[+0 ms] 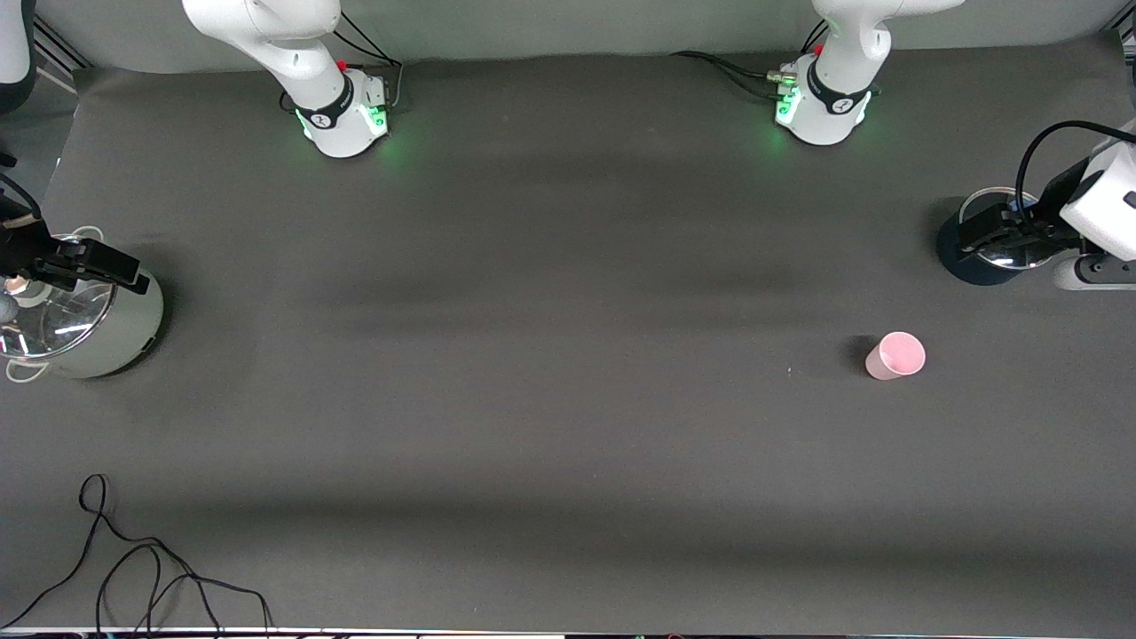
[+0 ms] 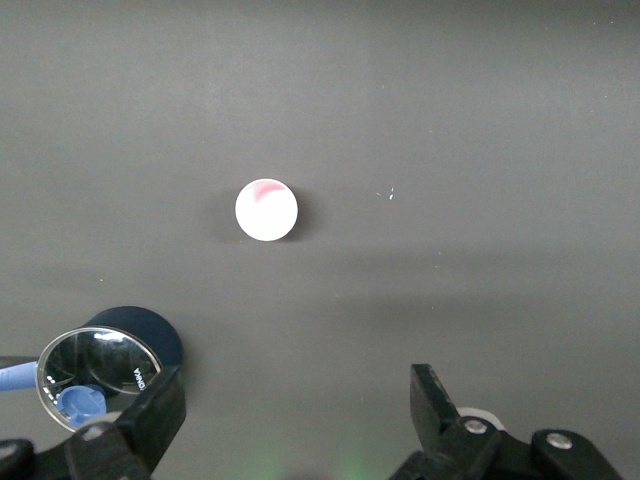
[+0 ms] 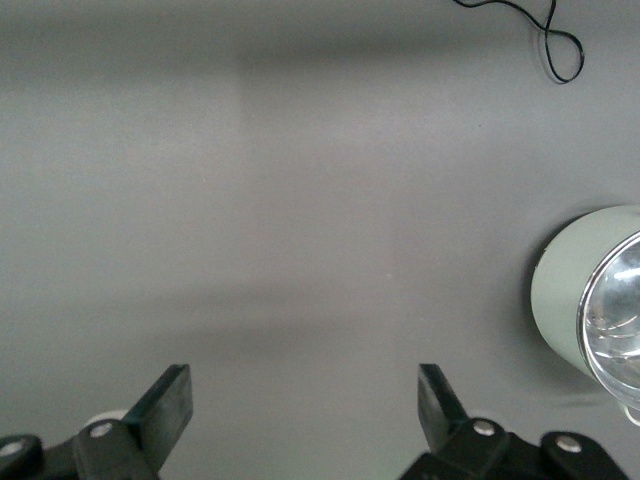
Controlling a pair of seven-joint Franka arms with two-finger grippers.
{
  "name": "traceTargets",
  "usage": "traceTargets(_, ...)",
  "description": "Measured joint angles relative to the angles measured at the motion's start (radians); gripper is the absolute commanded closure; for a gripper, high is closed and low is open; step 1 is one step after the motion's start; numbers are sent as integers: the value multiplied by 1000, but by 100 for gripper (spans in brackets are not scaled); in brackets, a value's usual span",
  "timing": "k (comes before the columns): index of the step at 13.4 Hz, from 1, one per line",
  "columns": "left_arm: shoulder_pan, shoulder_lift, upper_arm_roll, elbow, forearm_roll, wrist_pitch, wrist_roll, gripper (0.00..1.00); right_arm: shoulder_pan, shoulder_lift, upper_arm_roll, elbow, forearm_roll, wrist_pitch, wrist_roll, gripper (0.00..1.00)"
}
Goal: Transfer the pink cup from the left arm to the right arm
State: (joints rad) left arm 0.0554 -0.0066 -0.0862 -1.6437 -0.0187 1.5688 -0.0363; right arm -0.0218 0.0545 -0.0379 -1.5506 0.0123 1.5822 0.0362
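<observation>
Front view takes in the whole dark bench [image 1: 568, 426] at once: the pink cup [image 1: 895, 356] stands upright on it, alone, toward the left arm's end and nearer to the camera than the dark blue saucepan [image 1: 981, 257]. The left pincer [image 1: 998, 232] hangs over that saucepan at the edge of the bench, and the right pincer [image 1: 98, 266] hangs over a pale grey-green pot with a glass lid [image 1: 80, 324] at the right arm's end. Neither touches anything, and both arms wait. A loose black cable [image 1: 142, 568] lies coiled on the bench near the camera, toward the right arm's end.

The left wrist view looks straight down into the pink cup [image 2: 266, 210], so only its round pale mouth with a pink patch inside shows. Its own fingers [image 2: 150, 420] stand wide apart with bare bench between them, well clear of the cup. Beside one finger sits the dark blue saucepan [image 2: 140, 335], its glass lid showing a blue knob, a detail the front view hides under the arm.

The right wrist view shows no cup at all. Its fingers [image 3: 165, 405] stand equally wide apart over bare cloth, with the grey-green pot [image 3: 565, 290] at one edge and a loop of the black cable [image 3: 560, 45] in a corner.
</observation>
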Motion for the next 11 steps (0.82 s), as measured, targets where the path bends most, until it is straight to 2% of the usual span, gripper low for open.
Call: traceTargets(11, 0, 9, 0, 1, 0, -11, 0, 0, 3, 0, 0, 4, 0, -15, 0, 0)
